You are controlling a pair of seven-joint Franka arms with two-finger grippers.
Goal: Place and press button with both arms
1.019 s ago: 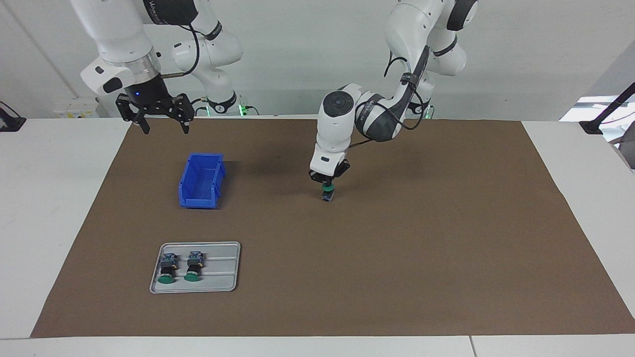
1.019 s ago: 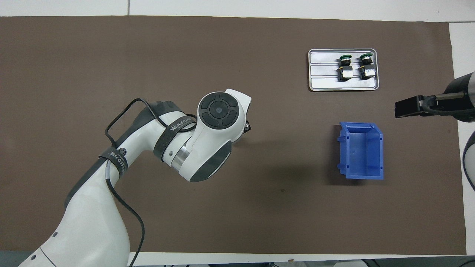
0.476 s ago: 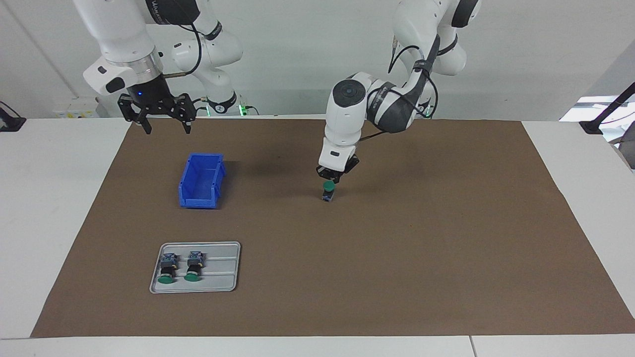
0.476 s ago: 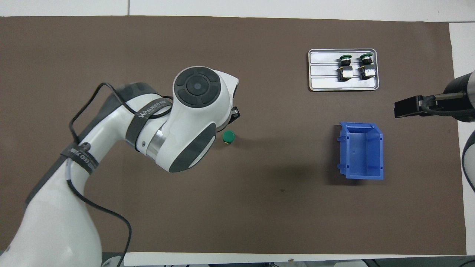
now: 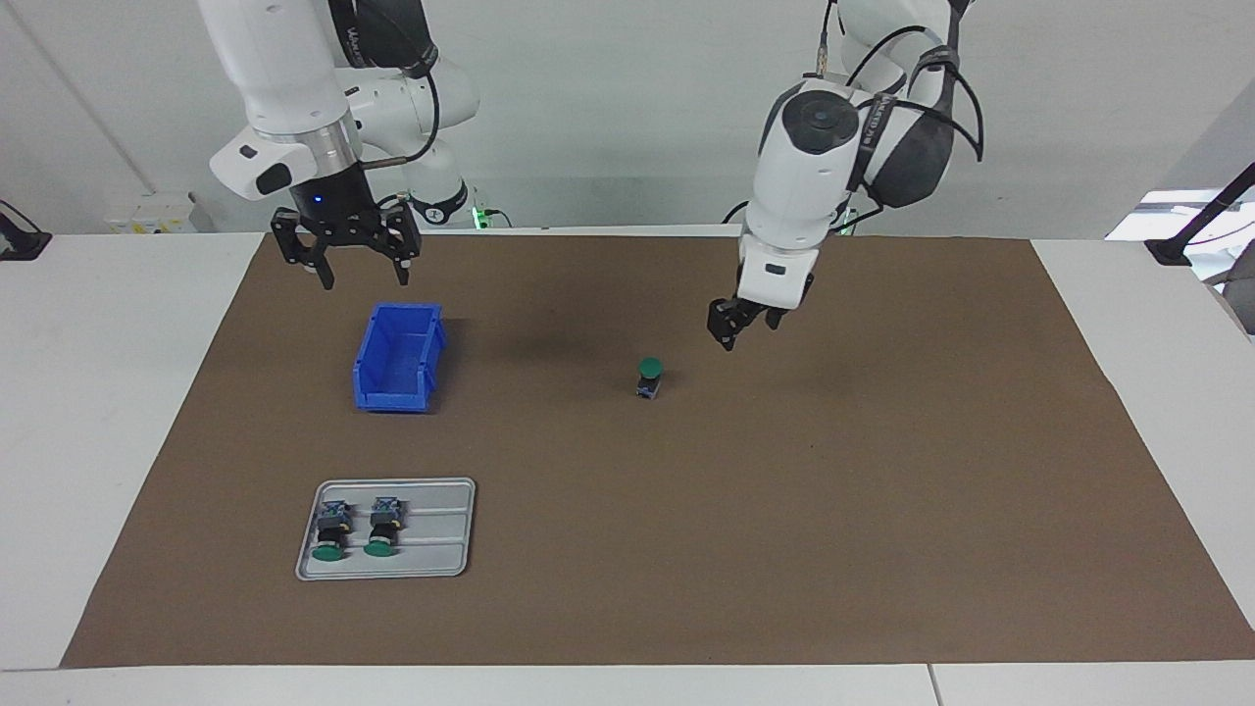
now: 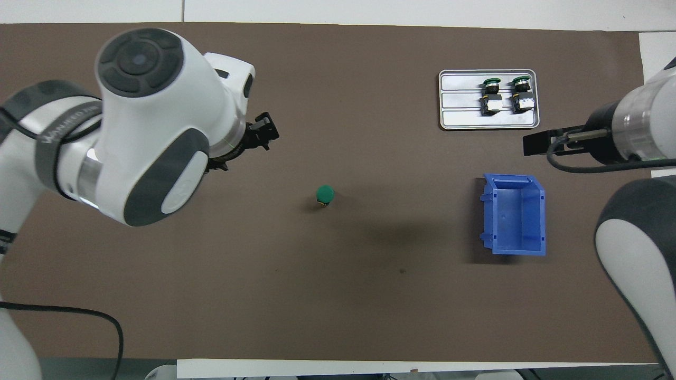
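One button [image 5: 648,377] [image 6: 325,195] stands upright on the brown mat [image 5: 882,490], green cap up, near the table's middle, with nothing touching it. My left gripper [image 5: 740,328] [image 6: 264,134] hangs open and empty above the mat, a short way toward the left arm's end from the button. My right gripper [image 5: 363,277] [image 6: 534,143] is open and empty in the air, above the mat by the blue bin's edge farthest from the robots. Two more buttons [image 5: 329,534] [image 5: 382,529] lie on their sides on a grey tray [image 5: 441,534].
The blue bin [image 5: 397,358] [image 6: 515,216] stands on the mat toward the right arm's end, with nothing in it. The grey tray [image 6: 459,119] lies farther from the robots than the bin. White table surface borders the mat at both ends.
My left gripper opened and let go of the button, then rose and drew away toward the left arm's end. The button stayed standing. My right gripper moved a little toward the bin.
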